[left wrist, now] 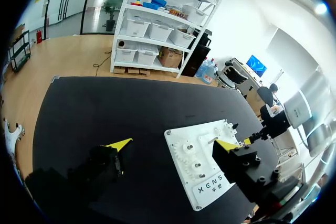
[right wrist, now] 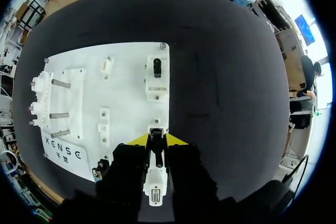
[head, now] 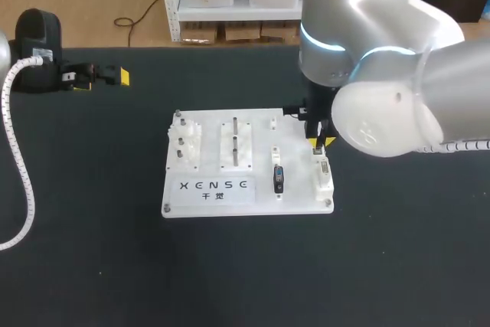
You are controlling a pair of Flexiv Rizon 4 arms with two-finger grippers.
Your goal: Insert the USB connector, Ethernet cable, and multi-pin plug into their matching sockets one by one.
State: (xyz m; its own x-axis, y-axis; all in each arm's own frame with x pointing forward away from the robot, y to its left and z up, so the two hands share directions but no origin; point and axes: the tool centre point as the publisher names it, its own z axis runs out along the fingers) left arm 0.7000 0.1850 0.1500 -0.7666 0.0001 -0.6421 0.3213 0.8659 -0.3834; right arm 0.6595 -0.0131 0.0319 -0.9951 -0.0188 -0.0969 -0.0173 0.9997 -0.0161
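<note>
Pinching the black multi-pin plug between its yellow tips, our right gripper stands at the white board's 2 o'clock corner, just inside its right edge. Black table stretches wide past the board at 6 and 3 o'clock. A dark connector sits near the gripper's 8 o'clock, with steel posts at its 9. Our left gripper, fingers spread, rests well apart at the board's 10 o'clock.
</note>
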